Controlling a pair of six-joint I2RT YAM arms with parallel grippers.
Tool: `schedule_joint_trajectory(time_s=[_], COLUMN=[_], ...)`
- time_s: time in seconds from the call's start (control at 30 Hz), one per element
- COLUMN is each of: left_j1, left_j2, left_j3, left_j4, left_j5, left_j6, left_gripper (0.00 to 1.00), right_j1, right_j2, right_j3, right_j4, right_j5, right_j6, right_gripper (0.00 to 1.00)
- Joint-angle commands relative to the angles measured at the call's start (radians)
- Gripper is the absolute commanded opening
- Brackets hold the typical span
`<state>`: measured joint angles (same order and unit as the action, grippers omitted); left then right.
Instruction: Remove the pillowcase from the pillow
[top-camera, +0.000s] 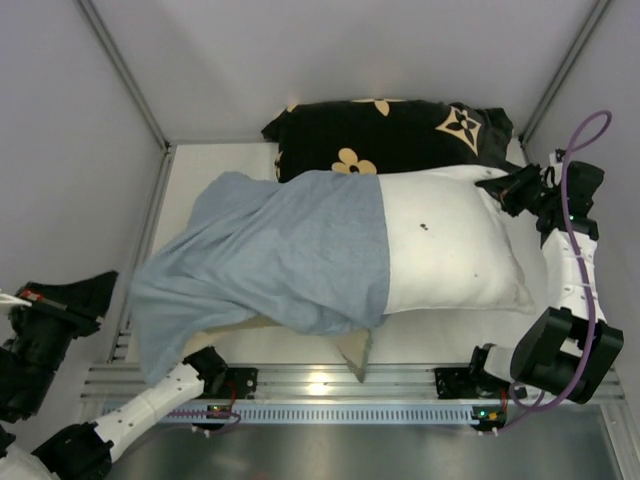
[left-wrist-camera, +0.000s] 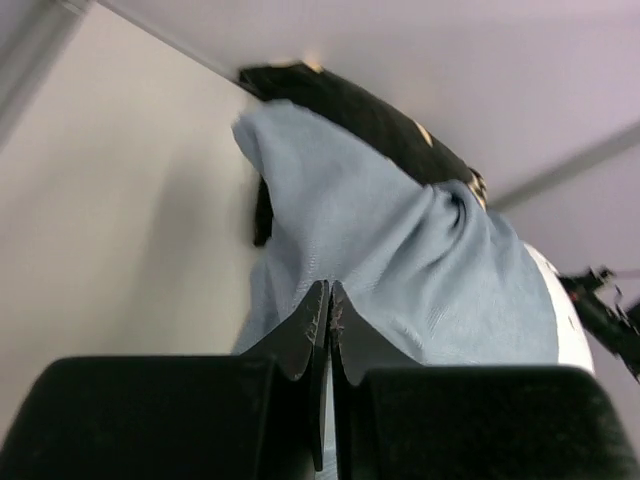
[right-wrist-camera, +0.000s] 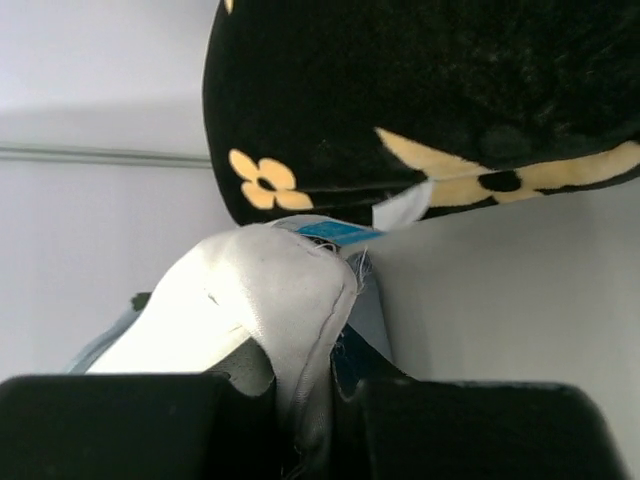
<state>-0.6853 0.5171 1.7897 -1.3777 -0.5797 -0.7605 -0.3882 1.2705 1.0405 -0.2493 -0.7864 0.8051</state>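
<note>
Near edge: slotted aluminium rail (top-camera: 330, 385) with both arm bases bolted on. White table (top-camera: 440, 335) behind it, in a booth of pale grey walls (top-camera: 350, 50) with metal corner posts.

Left gripper (left-wrist-camera: 328, 290): off the table's left side, jaws pinched together clear of the pillowcase (top-camera: 270, 250). A sliver of blue cloth shows between the fingers, but it lies beyond them and the jaws are empty.

The pillowcase lies mid-table, wrinkled. It covers the left part of the pillow (top-camera: 450, 250) and droops over the left and near sides. The pillow's right part is bare white with a few dark specks (top-camera: 425, 228).

Right gripper (top-camera: 492, 186): clamped on the pillow's far right corner. In the wrist view, white fabric is bunched between the fingers, with a small blue tag (right-wrist-camera: 338, 232) just above. A purple cable (top-camera: 575, 135) loops over that arm.

Far side: black pillow (top-camera: 390, 135) with tan flower shapes, against the back wall. It touches the white pillow's far edge and the pillowcase's far hem, right behind the right gripper.
</note>
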Motion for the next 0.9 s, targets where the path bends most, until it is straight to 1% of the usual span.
schedule_joint_trajectory(time_s=[0.0, 0.2, 0.27, 0.3, 0.33, 0.37, 0.4, 0.43, 0.47, 0.5, 0.53, 0.57, 0.6, 0.63, 0.67, 0.7, 0.73, 0.77, 0.8, 0.83, 0.87], left_j1=[0.012, 0.012, 0.009, -0.002, -0.008, -0.013, -0.014, -0.014, -0.014, -0.014, -0.014, -0.014, -0.014, -0.014, -0.014, -0.014, -0.014, -0.013, -0.013, -0.013, -0.013], left_j2=[-0.019, -0.023, -0.014, 0.009, 0.009, 0.032, 0.043, 0.053, 0.069, 0.078, 0.108, 0.135, 0.159, 0.223, 0.263, 0.305, 0.393, 0.441, 0.486, 0.583, 0.631], left_j3=[0.080, 0.094, 0.068, 0.024, 0.023, -0.059, -0.109, -0.163, -0.270, -0.321, -0.366, -0.403, -0.462, -0.486, -0.501, -0.509, -0.506, -0.498, -0.484, -0.442, -0.419], left_j4=[-0.118, -0.129, -0.129, -0.120, -0.107, -0.083, -0.005, 0.038, 0.086, 0.136, 0.231, 0.271, 0.314, 0.357, 0.423, 0.449, 0.471, 0.508, 0.511, 0.511, 0.503], left_j5=[-0.264, -0.307, -0.296, -0.252, -0.215, -0.174, -0.072, -0.021, 0.025, 0.068, 0.157, 0.197, 0.231, 0.263, 0.299, 0.300, 0.297, 0.288, 0.275, 0.250, 0.197], left_j6=[0.036, 0.063, 0.055, 0.061, 0.061, 0.084, 0.102, 0.122, 0.144, 0.151, 0.162, 0.190, 0.203, 0.219, 0.246, 0.257, 0.268, 0.301, 0.314, 0.341, 0.352], left_gripper=[0.00, 0.00, 0.00, 0.00, 0.00, 0.00, 0.00, 0.00, 0.05, 0.17, 0.34, 0.67, 0.81, 0.92, 0.99, 0.99, 0.99, 0.99, 0.99, 0.99, 0.99], right_j1=[-0.055, -0.057, -0.057, -0.046, -0.037, -0.026, -0.014, 0.014, 0.029, 0.046, 0.086, 0.107, 0.132, 0.181, 0.205, 0.253, 0.274, 0.291, 0.307, 0.330, 0.337], right_j2=[0.007, 0.013, 0.012, 0.009, 0.009, 0.009, 0.004, 0.003, -0.002, -0.002, 0.006, 0.013, 0.024, 0.048, 0.061, 0.073, 0.087, 0.092, 0.092, 0.092, 0.089], right_j3=[0.046, 0.056, 0.053, 0.046, 0.046, 0.044, 0.043, 0.039, 0.033, 0.032, 0.036, 0.041, 0.049, 0.056, 0.073, 0.079, 0.085, 0.089, 0.087, 0.085, 0.082], right_j4=[0.117, 0.107, 0.111, 0.126, 0.127, 0.128, 0.128, 0.128, 0.127, 0.127, 0.128, 0.127, 0.121, 0.117, 0.119, 0.117, 0.117, 0.117, 0.117, 0.116, 0.113], right_j5=[0.269, 0.283, 0.274, 0.260, 0.254, 0.251, 0.253, 0.256, 0.257, 0.257, 0.254, 0.248, 0.228, 0.217, 0.205, 0.182, 0.174, 0.168, 0.159, 0.151, 0.147], right_j6=[-0.004, -0.009, -0.004, -0.001, -0.001, -0.010, -0.020, -0.024, -0.036, -0.047, -0.053, -0.070, -0.082, -0.092, -0.112, -0.121, -0.129, -0.141, -0.148, -0.162, -0.168], right_gripper=[0.00, 0.00, 0.00, 0.00, 0.00, 0.00, 0.00, 0.00, 0.00, 0.00, 0.00, 0.00, 0.00, 0.00, 0.00, 0.00, 0.00, 0.00, 0.00, 0.00, 0.00])
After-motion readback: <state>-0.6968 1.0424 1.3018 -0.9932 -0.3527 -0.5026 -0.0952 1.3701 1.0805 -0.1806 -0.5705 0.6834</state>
